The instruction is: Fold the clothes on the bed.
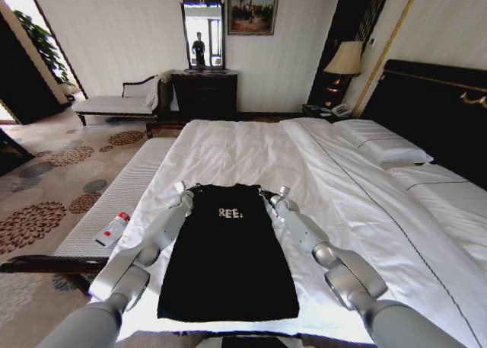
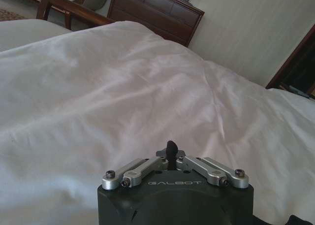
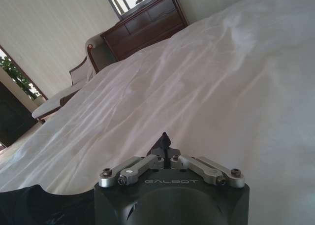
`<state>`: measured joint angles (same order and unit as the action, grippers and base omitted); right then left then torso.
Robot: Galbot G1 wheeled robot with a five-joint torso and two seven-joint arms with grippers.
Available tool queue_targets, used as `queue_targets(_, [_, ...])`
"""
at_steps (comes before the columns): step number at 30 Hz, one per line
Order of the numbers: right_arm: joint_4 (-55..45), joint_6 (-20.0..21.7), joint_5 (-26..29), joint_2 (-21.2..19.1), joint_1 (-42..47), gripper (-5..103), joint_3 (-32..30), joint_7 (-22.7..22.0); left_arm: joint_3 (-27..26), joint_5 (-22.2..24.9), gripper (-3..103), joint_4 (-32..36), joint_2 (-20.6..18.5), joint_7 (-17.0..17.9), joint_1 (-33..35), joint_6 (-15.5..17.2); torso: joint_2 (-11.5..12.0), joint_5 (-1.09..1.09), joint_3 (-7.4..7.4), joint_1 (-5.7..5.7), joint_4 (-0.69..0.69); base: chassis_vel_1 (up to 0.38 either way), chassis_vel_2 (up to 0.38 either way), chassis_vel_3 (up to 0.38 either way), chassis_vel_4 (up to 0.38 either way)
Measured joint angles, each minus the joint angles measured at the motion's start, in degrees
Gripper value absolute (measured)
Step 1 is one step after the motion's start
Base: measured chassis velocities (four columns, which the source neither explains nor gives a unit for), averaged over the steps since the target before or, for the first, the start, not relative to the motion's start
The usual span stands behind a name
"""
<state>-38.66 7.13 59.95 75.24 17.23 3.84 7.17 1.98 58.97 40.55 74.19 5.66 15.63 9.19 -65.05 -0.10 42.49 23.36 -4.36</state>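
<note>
The bed (image 1: pixel 251 146) takes up most of the head view, its white duvet running from 6 o'clock toward 12, with pillows (image 1: pixel 380 142) at 2 o'clock. A white bench (image 1: pixel 122 203) is set along the bed's edge at 9 o'clock. A dark dresser (image 1: pixel 205 93) is seen at 12 o'clock against the far wall.

The shirt (image 1: pixel 228 257) is laid flat on the duvet at 6 o'clock, narrowed to a long black rectangle with its lettered chest end away from the robot. Its whole shape is given by the head view alone. In the wrist views only a dark scrap of it is caught at the picture's edge, behind each gripper body, and a black tuft at each gripper's fingertips.

Both arms are stretched forward and low, one along each long side of the shirt. The left gripper (image 1: pixel 183 189) is placed at the shirt's far corner at 11 o'clock, the right gripper (image 1: pixel 280 194) at the far corner at 1 o'clock. In the head view each corner is drawn out to a point toward its gripper.

The jaws are shown only by the wrist views. On each hand the linkages are splayed flat and the fingertips (image 2: pixel 171 147) are pressed together, with bare duvet beyond them. Cloth is pinched between them.

A small red-capped bottle (image 1: pixel 112 228) is lying on the bench at 8 o'clock.
</note>
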Motion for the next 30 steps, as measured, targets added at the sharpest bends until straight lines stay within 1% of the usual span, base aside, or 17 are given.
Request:
queue_targets(2, [-0.4, 0.1, 0.4, -0.2, -0.4, 1, 0.3, -0.3, 0.2, 0.3, 2, 0.2, -0.3, 0.1, -0.3, 0.1, 0.0, -0.01, 0.0, 0.0, 0.0, 0.0, 0.0, 0.0, 0.0])
queue_targets(5, [-2.0, 0.4, 2.5, -1.5, -2.7, 1, 2.0, -1.6, 1.4, 2.4, 2, 1.1, -2.2, 0.6, -2.3, 0.4, 0.0, 0.01, 0.0, 0.0, 0.03, 0.0, 0.0, 0.0, 0.0])
queue_targets(8, [-2.8, 0.7, 3.6, -2.2, -3.9, 1, 2.6, -2.3, 2.3, 3.5, 2, 1.5, -3.0, 0.6, -3.4, 0.5, 0.0, 0.0, 0.01, 0.0, 0.04, 0.0, 0.0, 0.0, 0.0])
queue_targets(11, [-3.1, 0.7, 5.0, -2.8, -6.6, 1, 3.5, -3.2, 4.3, 3.9, 2, 1.0, -3.7, -1.4, -7.4, 0.7, 0.0, -0.01, 0.0, 0.0, 0.02, 0.0, 0.0, 0.0, 0.0])
queue_targets(13, [-2.8, 0.6, 5.2, -2.8, -7.0, 1, 3.6, -3.3, 4.6, 4.0, 2, 0.5, -3.6, -1.7, -8.3, 0.8, 0.0, 0.0, 0.0, 0.0, 0.03, 0.0, 0.0, 0.0, 0.0])
queue_targets(14, [-2.3, 0.3, 5.3, -2.8, -7.8, 1, 3.9, -3.6, 5.2, 4.0, 2, -0.8, -3.1, -2.1, -10.1, 0.7, 0.0, 0.02, 0.0, 0.0, 0.02, 0.0, 0.0, 0.0, 0.0])
queue_targets(15, [-1.5, 0.0, 5.6, -2.7, -9.0, 1, 4.2, -4.1, 6.0, 3.9, 2, -3.7, -1.8, -2.7, -13.0, 0.5, 0.0, 0.01, 0.0, 0.0, 0.01, 0.0, 0.0, 0.0, 0.0])
queue_targets(16, [-1.4, 0.0, 5.7, -2.7, -9.4, 1, 4.3, -4.4, 6.3, 3.8, 2, -5.2, -1.1, -2.8, -14.2, 0.4, 0.0, 0.01, 0.0, 0.01, -0.01, 0.0, 0.0, 0.0, 0.0])
queue_targets(18, [-1.4, 0.0, 5.8, -2.7, -9.6, 1, 4.4, -4.5, 6.4, 3.7, 2, -5.8, -0.7, -2.8, -14.7, 0.4, 0.0, 0.01, 0.0, 0.01, -0.01, 0.0, 0.0, 0.0, 0.0])
queue_targets(20, [-1.4, -0.3, 5.8, -2.1, -10.4, 1, 4.7, -5.5, 6.3, 1.4, 2, -8.8, 1.4, -3.0, -16.3, -0.1, 0.0, 0.03, 0.0, 0.01, -0.03, 0.0, 0.0, 0.0, 0.0])
queue_targets(21, [-1.2, -0.5, 5.7, -1.9, -10.7, 1, 4.7, -5.8, 6.1, 0.6, 2, -9.2, 2.0, -3.0, -16.3, -0.1, 0.0, 0.0, 0.01, 0.01, 0.0, 0.0, 0.0, 0.0, 0.0])
queue_targets(24, [-0.7, -0.9, 5.5, -1.6, -11.0, 1, 4.8, -6.0, 5.6, -0.1, 2, -9.5, 2.6, -3.1, -16.3, -0.2, 0.0, 0.0, 0.01, 0.01, 0.03, 0.0, 0.0, 0.0, 0.0])
queue_targets(25, [0.1, -1.1, 5.1, -1.3, -11.4, 1, 4.8, -6.0, 4.9, -0.8, 2, -10.1, 3.5, -3.1, -16.6, -0.5, 0.0, 0.0, 0.0, 0.01, 0.05, 0.0, 0.0, 0.0, 0.0])
queue_targets(27, [0.6, -1.3, 4.9, -1.2, -11.6, 1, 4.9, -6.0, 4.2, -1.1, 2, -10.3, 3.8, -3.1, -16.8, -0.6, 0.0, 0.0, 0.0, 0.01, 0.04, 0.0, 0.0, 0.0, 0.0])
queue_targets(30, [1.0, -1.8, 4.2, -0.7, -11.7, 1, 5.0, -5.9, 3.2, -1.1, 2, -9.3, 3.7, -2.6, -16.4, -0.6, 0.0, 0.03, 0.0, 0.01, -0.01, 0.0, 0.0, 0.0, 0.0])
